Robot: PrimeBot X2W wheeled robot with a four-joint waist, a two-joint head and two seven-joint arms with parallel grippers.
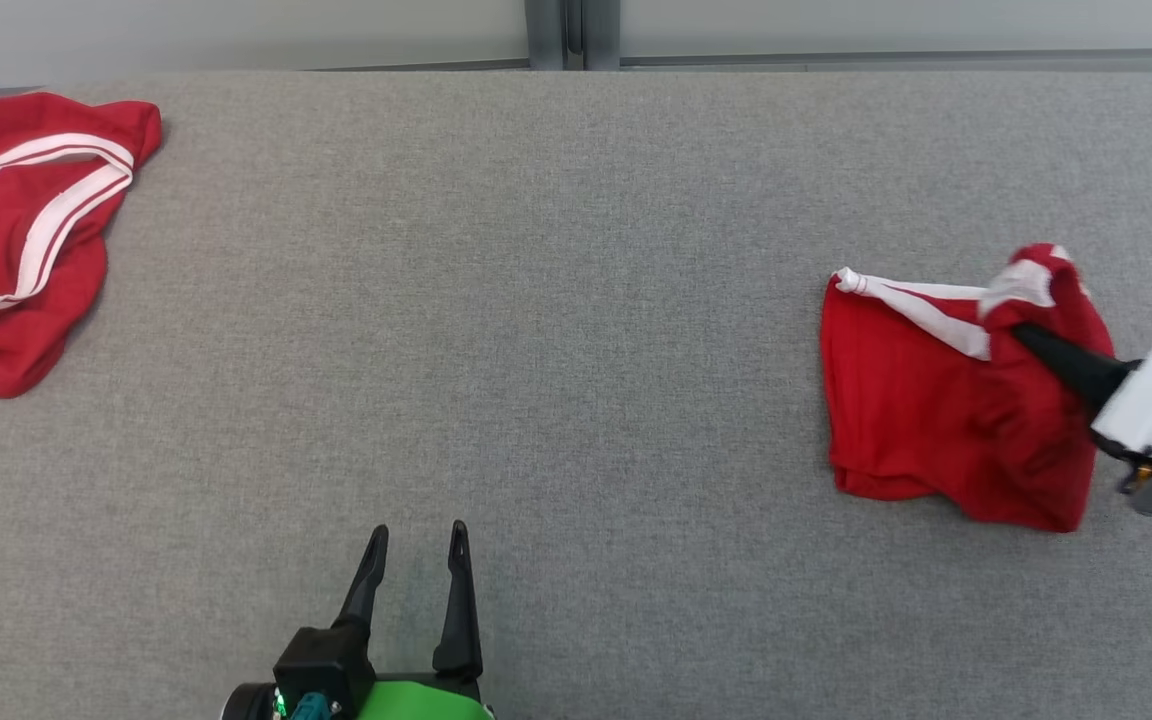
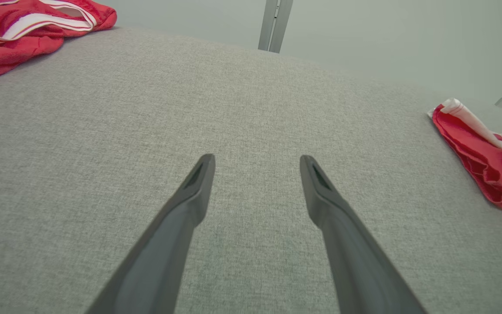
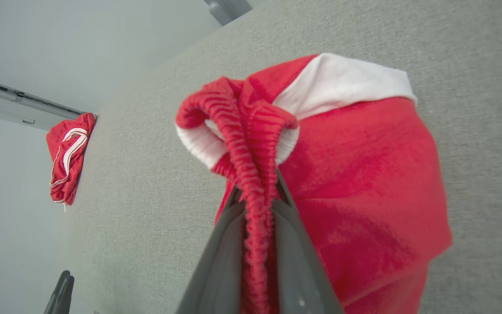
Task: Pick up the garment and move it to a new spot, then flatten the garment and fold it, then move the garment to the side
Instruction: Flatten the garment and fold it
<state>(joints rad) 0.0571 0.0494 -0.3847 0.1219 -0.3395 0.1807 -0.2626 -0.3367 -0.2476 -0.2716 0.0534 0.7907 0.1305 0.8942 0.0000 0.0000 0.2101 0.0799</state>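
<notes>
Two grippers, R gripper (image 3: pixel 256 196) clamped on red garment (image 1: pixel 916 410) waistband, L gripper (image 1: pixel 418 530) wide open

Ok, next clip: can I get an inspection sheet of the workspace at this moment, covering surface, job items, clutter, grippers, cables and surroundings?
Surface: grey woven fabric tabletop, flat, no stains seen.
Job's things: crumpled red cloth garment with white trim, on the right side of the tabletop, its ribbed edge bunched up.
Clutter: another red garment with white banding, heaped at the far left corner.
Grippers: right gripper shut on the crumpled garment's ribbed edge; left gripper open, holding nothing, over bare tabletop.
Cables: a short black cable looped at the right arm, a teal cable plug at the left gripper.
Surroundings: pale wall with a grey upright post behind the table.
</notes>
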